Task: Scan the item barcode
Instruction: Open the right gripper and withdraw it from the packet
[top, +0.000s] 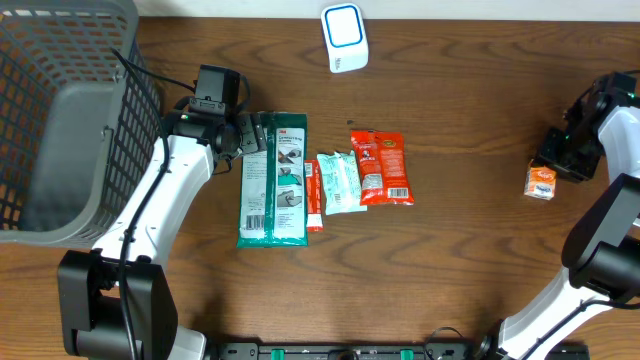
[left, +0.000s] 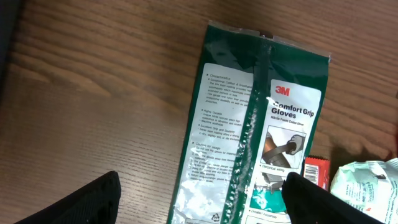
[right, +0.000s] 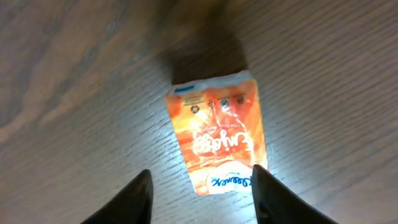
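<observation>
Under the right wrist camera the right jaws stand partly open. One dark tip is on each side of the lower end of a small orange sachet (right: 217, 134), and they grip nothing. The sachet lies flat on the wood-grain counter (right: 74, 93), creased. It has a blue band at its upper end, small recycling marks below that, looping white script I cannot read for certain, and a white patch with blue print at the bottom. In the overhead view it sits at the right edge, mid-height, just beside the right arm (top: 610, 215).

The left jaws are spread wide, with the black fingertips (left: 81, 202) in the lower corners of the left wrist frame. They hold nothing and hang above a dark green pack (left: 261, 143) printed "3M Comfort Grip Gloves".

To the right of that pack, at the centre of the overhead frame, lie a slim red packet (top: 313, 197), a pale green packet (top: 341, 183) and an orange-red pouch (top: 385, 168).

Farther back, a grey basket (top: 40, 140) fills the upper left, and a white scanner (top: 345, 37) with a blue-ringed face stands at top centre.
</observation>
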